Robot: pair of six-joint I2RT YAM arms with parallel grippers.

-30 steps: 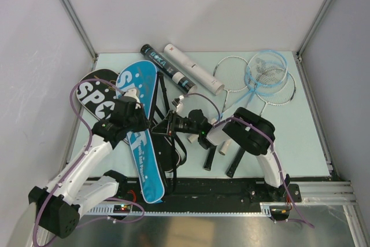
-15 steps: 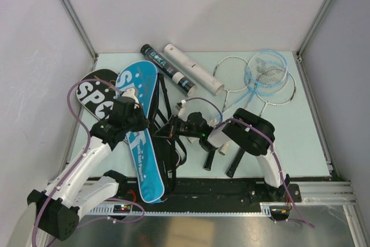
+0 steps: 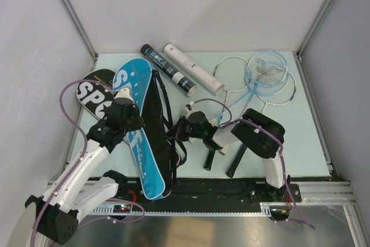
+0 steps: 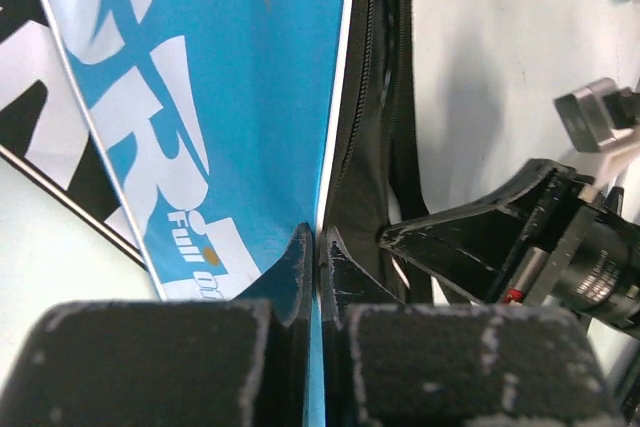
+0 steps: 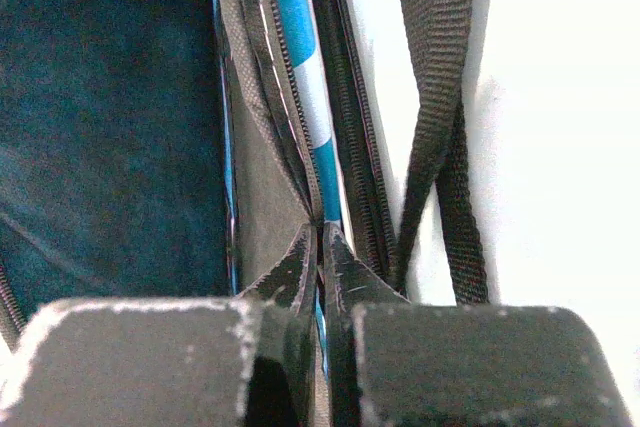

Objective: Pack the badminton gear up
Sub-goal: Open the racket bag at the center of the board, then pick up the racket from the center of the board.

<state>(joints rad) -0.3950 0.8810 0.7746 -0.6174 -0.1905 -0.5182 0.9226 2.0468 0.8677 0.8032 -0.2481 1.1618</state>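
Nearest, at the bottom of the overhead frame, the narrow end of the blue racket-shaped fabric bag with white SPORT lettering reaches the front edge of the pale green desk. Just right of it, at lower centre, two black racket handles lie side by side, slanting up to the right.

In the middle of that frame both arms meet over the blue bag. The left wrist view shows the left fingers shut tight, with the white-trimmed edge of the bag's blue upper flap pinched between them. Facing them from the right, the right fingers are likewise pressed together, nipping the black zip edge of the bag's lower half. A black webbing strap hangs loose at the right of that view. Between the two grips the bag gapes, its dark lining exposed.

Further back at the left, a black racket-shaped bag with white SPORT lettering lies partly under the blue one. At upper centre a black cylindrical tube and a white cylindrical tube lie side by side on the same slant. At the upper right rest the thin-framed rackets, with a blue-framed racket head overlapping silver-framed ones.
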